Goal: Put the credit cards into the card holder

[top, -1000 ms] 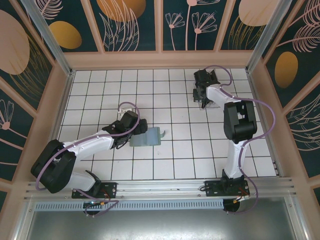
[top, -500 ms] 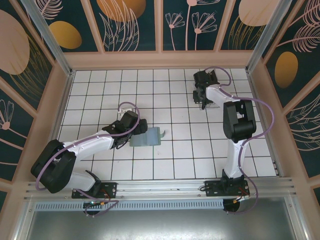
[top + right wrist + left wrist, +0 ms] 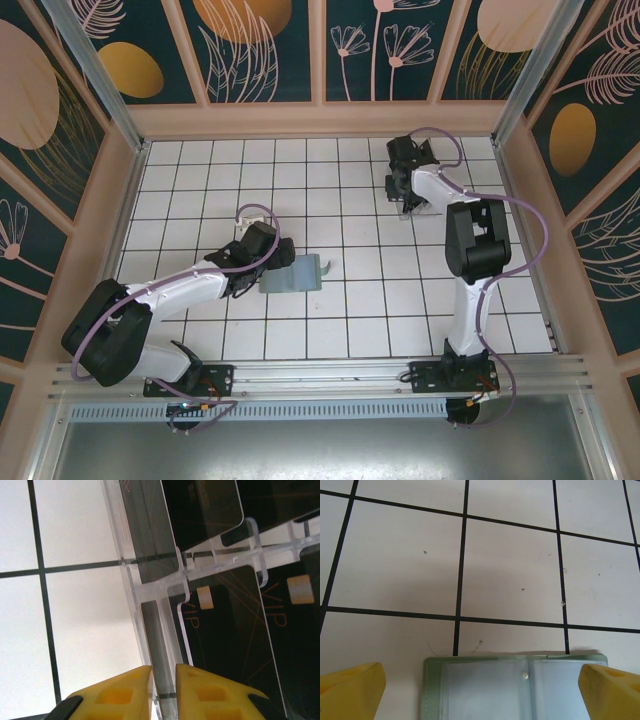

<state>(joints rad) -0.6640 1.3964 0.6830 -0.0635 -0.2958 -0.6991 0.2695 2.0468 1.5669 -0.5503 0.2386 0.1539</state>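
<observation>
Status: left gripper is low over the white tiled table, left of centre, at the left edge of the card holder. In the left wrist view its yellow fingertips sit wide apart at the two bottom corners, with nothing held. The holder's far edge lies between them, and I can't tell whether either pad touches it. The holder lies flat and open with its clear inner sleeve up, a small stud showing on it, green border around it. Its tab points right, toward the middle of the table. Right gripper is at the far right of the table, down at the clear plastic rack. Its jaws are almost closed, straddling a thin upright strip at the rack's left edge; I can't tell if that is a card or a rack wall, or if it is clamped. Credit cards stand in the rack slots just right of the fingers, dark, with gold chips and VIP lettering, well apart from the holder.
</observation>
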